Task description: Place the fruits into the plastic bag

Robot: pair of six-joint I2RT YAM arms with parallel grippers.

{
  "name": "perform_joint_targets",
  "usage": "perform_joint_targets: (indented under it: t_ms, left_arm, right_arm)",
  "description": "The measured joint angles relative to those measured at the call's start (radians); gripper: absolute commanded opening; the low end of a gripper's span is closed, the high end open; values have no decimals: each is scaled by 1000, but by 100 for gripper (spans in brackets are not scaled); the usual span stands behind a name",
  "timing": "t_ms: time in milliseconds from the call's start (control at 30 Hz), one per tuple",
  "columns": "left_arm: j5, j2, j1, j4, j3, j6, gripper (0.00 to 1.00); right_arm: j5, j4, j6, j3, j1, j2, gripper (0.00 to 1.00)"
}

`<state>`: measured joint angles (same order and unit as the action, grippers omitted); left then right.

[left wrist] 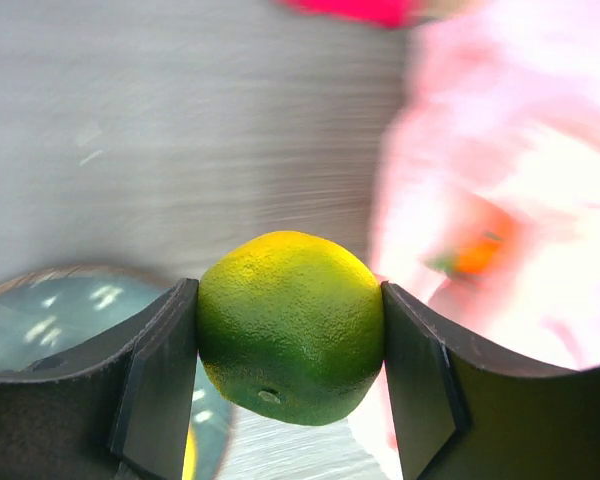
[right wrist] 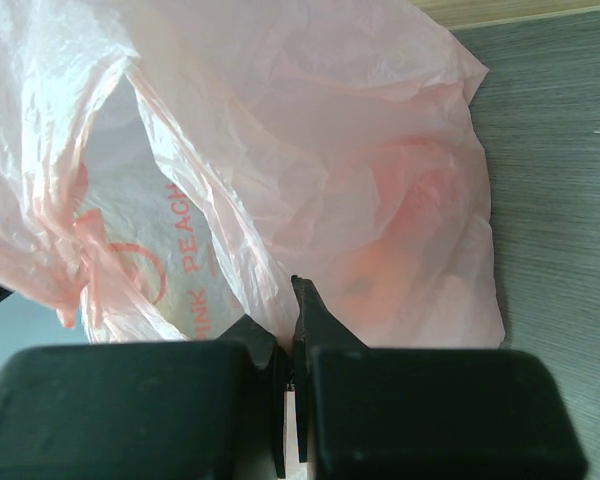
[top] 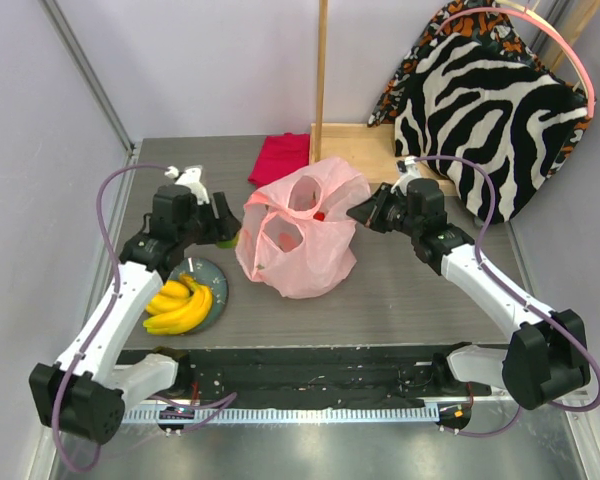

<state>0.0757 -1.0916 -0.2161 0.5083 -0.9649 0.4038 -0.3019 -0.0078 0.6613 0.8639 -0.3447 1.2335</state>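
The pink plastic bag (top: 300, 240) stands open in the middle of the table. My right gripper (top: 365, 212) is shut on the bag's right rim (right wrist: 270, 300) and holds it up. An orange fruit (right wrist: 375, 285) shows through the plastic, and a red fruit (top: 320, 215) shows inside the mouth. My left gripper (top: 230, 230) is shut on the green fruit (left wrist: 290, 325), held above the table just left of the bag (left wrist: 510, 200). The bunch of yellow bananas (top: 180, 305) lies on the grey-blue plate (top: 216, 282) at the front left.
A folded magenta-red cloth (top: 280, 158) lies behind the bag. A wooden board with an upright post (top: 355, 145) and a zebra-print cushion (top: 490, 125) stand at the back right. Walls close in on the left and right.
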Motion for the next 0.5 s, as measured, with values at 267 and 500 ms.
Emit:
perform_joint_targets:
  t_ms: [267,500]
  left_arm:
    - [57,109,-224,-124,-61,-26,36]
    - [93,51,-407,-260,-161,-21,37]
  right_arm:
    - [0,-1,-1,0,0,-16,1]
    - [0,-2,-1,0,0,-17,1]
